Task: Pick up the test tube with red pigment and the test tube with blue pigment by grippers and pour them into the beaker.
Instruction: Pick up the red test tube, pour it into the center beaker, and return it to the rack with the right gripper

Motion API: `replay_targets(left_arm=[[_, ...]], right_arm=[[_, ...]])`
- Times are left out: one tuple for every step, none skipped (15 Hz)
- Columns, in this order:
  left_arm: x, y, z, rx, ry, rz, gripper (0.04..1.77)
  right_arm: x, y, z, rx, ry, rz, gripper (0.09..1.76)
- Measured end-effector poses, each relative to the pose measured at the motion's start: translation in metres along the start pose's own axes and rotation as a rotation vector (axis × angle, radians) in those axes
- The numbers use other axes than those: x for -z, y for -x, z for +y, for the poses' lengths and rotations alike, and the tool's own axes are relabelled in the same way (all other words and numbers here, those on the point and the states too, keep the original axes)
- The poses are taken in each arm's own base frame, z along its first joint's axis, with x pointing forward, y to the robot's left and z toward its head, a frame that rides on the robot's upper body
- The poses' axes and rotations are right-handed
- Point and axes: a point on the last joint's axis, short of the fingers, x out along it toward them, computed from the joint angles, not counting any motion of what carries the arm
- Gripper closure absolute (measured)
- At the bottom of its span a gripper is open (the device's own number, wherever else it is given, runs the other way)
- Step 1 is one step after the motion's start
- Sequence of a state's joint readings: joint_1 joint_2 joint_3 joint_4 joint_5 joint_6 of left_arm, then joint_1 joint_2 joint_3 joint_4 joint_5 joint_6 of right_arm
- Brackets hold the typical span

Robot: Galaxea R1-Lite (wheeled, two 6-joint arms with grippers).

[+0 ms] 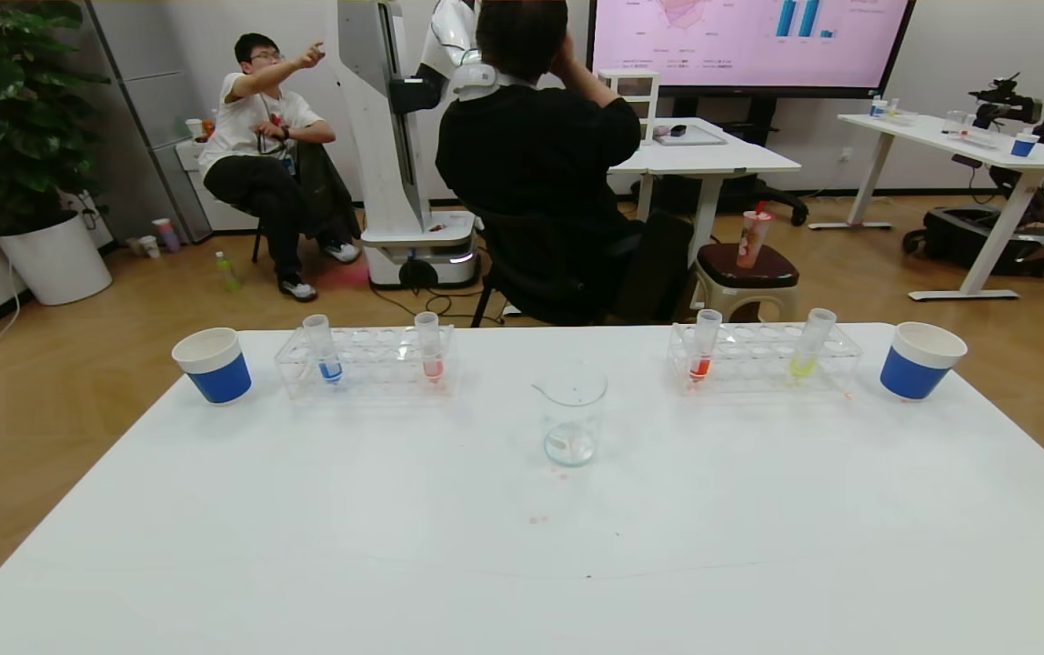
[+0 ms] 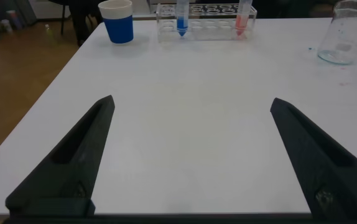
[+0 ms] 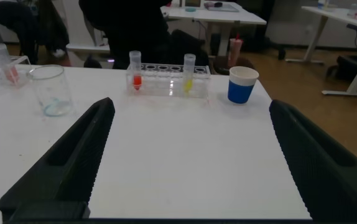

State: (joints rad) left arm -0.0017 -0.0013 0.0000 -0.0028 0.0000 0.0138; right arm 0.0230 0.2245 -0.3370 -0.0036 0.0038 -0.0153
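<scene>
Jaws: both pairs spread wide and holding nothing; I see the left gripper (image 2: 191, 162) and the right gripper (image 3: 188, 165) only in their own wrist views, low over the bare white table (image 1: 522, 564) (neither arm shows in the head view).
Blue tube: the test tube with blue pigment (image 1: 323, 347) stands near-upright in the left rack (image 1: 367, 364), upper left of the head frame, beside a paler pinkish tube (image 1: 430, 347).
Red tube: the test tube with red pigment (image 1: 704, 345) leans slightly in the right rack (image 1: 763, 358), upper right, next to a yellow-green tube (image 1: 811, 343).
Beaker: the beaker (image 1: 570, 411) sits centre frame, between the racks and nearer me.
Key relation: each tube lies well ahead of its own side's jaws, long axis vertical, so I judge left arm for blue, right for red.
Hard to tell: what, if anything, is in the beaker; the tubes' depth in their holes.
</scene>
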Motion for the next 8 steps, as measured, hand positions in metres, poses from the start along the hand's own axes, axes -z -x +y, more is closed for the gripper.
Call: replay_targets(left_arm=[[0.0,0.0,0.0,0.0,0.0,0.0,0.06],[0.0,0.0,0.0,0.0,0.0,0.0,0.06],[0.0,0.0,0.0,0.0,0.0,0.0,0.06],[0.0,0.0,0.0,0.0,0.0,0.0,0.06],[0.0,0.0,0.0,0.0,0.0,0.0,0.06],[0.0,0.0,0.0,0.0,0.0,0.0,0.06],[0.0,0.0,0.0,0.0,0.0,0.0,0.06],[0.0,0.0,0.0,0.0,0.0,0.0,0.06]], right_arm=[[-0.009,-0.006,0.0,-0.005,-0.001,0.0,0.11],[-0.02,-0.016,0.0,-0.009,-0.005,-0.001,0.11],[-0.03,-0.028,-0.001,-0.012,-0.01,-0.015,0.11],[-0.039,-0.043,-0.001,-0.013,-0.013,-0.026,0.11],[-0.046,-0.058,-0.001,-0.013,-0.014,-0.032,0.11],[-0.05,-0.074,0.0,-0.015,-0.015,-0.031,0.11],[-0.052,-0.091,0.0,-0.018,-0.016,-0.023,0.11],[-0.052,-0.107,0.0,-0.023,-0.017,-0.01,0.11]])
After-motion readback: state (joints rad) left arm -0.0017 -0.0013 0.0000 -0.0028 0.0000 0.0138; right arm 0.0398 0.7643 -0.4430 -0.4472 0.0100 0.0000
